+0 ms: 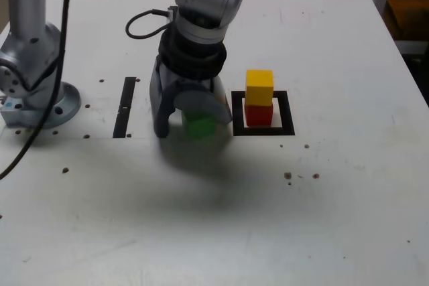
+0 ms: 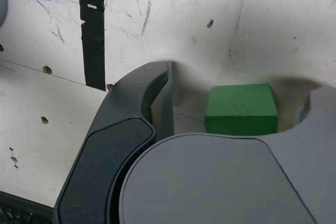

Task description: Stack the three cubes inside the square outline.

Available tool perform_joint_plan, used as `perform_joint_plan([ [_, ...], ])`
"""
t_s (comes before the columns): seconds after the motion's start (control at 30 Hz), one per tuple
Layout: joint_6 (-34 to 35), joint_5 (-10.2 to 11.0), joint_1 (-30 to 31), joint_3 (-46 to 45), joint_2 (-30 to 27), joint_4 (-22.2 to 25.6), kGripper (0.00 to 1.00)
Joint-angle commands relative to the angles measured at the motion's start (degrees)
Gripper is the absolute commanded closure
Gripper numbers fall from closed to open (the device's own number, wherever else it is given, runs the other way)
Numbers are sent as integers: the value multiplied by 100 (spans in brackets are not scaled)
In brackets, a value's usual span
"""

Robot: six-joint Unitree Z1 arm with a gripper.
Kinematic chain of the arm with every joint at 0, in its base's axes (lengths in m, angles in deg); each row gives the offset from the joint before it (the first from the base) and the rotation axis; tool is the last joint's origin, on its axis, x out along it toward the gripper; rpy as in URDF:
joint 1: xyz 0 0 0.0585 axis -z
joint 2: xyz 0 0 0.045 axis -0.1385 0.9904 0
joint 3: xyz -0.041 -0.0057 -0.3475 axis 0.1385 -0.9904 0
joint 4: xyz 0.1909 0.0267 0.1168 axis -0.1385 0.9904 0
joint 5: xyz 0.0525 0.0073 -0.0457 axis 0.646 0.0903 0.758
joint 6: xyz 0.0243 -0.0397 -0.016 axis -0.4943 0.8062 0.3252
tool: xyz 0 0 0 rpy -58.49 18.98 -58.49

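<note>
Green cube (image 1: 199,125) is sitting on the white table (image 1: 335,219) between the spread jaws of the gripper (image 1: 190,117), untouched, just beside the square outline (image 1: 285,108) holding yellow cube (image 1: 259,87) on red cube (image 1: 259,114).

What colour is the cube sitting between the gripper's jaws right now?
Green. The green cube between the open jaws of the gripper shows best in the wrist view.

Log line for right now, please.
gripper: open, straddling green cube on table | yellow cube on red cube in square outline | green unstacked
</note>
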Motion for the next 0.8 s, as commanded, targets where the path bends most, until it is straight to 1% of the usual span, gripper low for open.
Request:
perform_joint_plan([
  [0.0,5,-3,-7,40,41,-21,41],
  [0.03,5,12,-8,58,61,-55,48],
  [0.07,5,19,-8,60,67,-90,52],
  [0.23,41,15,-8,34,53,-297,60],
  [0.3,95,9,-7,32,34,-342,67],
  [0.33,135,9,-9,38,21,-345,73],
  [0.4,182,17,-15,48,-9,-332,82],
  [0.43,197,24,-20,53,-37,-321,85],
  [0.5,226,56,-33,56,-137,-251,90],
  [0.53,261,110,-41,62,-252,-156,91],
  [0.57,328,214,-48,94,-445,29,93],
  [0.63,447,390,-51,204,-709,373,94],
  [0.67,504,491,-51,306,-831,590,94],
  [0.7,559,628,-51,501,-960,919,94],
  [0.77,615,848,-44,899,-1069,1467,94],
])
